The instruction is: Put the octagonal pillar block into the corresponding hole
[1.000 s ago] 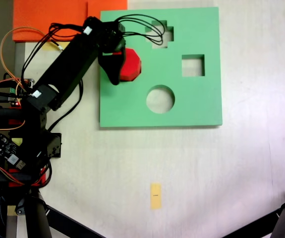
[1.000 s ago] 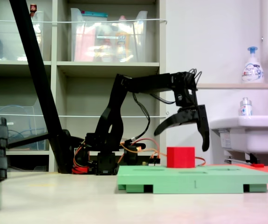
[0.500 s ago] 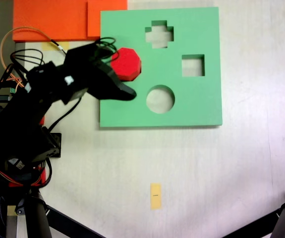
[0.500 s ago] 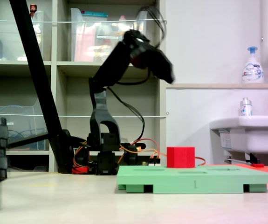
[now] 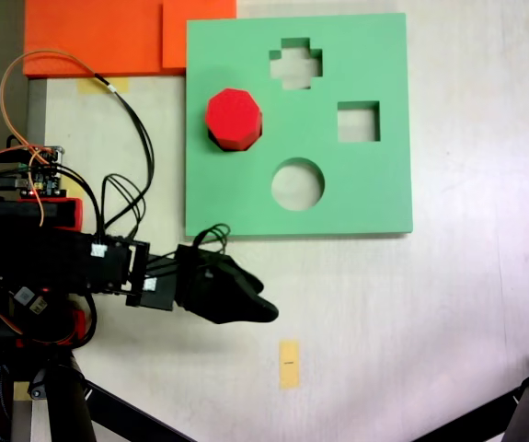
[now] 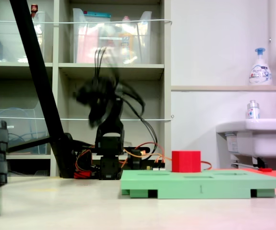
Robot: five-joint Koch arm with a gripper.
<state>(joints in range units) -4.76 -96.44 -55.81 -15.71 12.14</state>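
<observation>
The red block (image 5: 234, 117) stands upright on the green board (image 5: 365, 198), at the spot where the eight-sided hole would be; from above it covers that opening, with only a thin dark sliver showing at its lower left edge. In the side-on fixed view the red block (image 6: 186, 161) rises well above the board's top face, so whether its foot has dropped into the hole or merely rests over it cannot be told. The cross-shaped hole (image 5: 295, 63), the square hole (image 5: 358, 122) and the round hole (image 5: 297, 183) are all open. The gripper (image 5: 262, 313) is well apart from the board, over bare table below the board's lower left corner as the top-down view shows it, and holds nothing; its fingers run together into one dark shape there and are blurred from the side, so I cannot tell whether the jaws are apart or together. By my judgement the placing looks done or nearly so, with at most a press down left
</observation>
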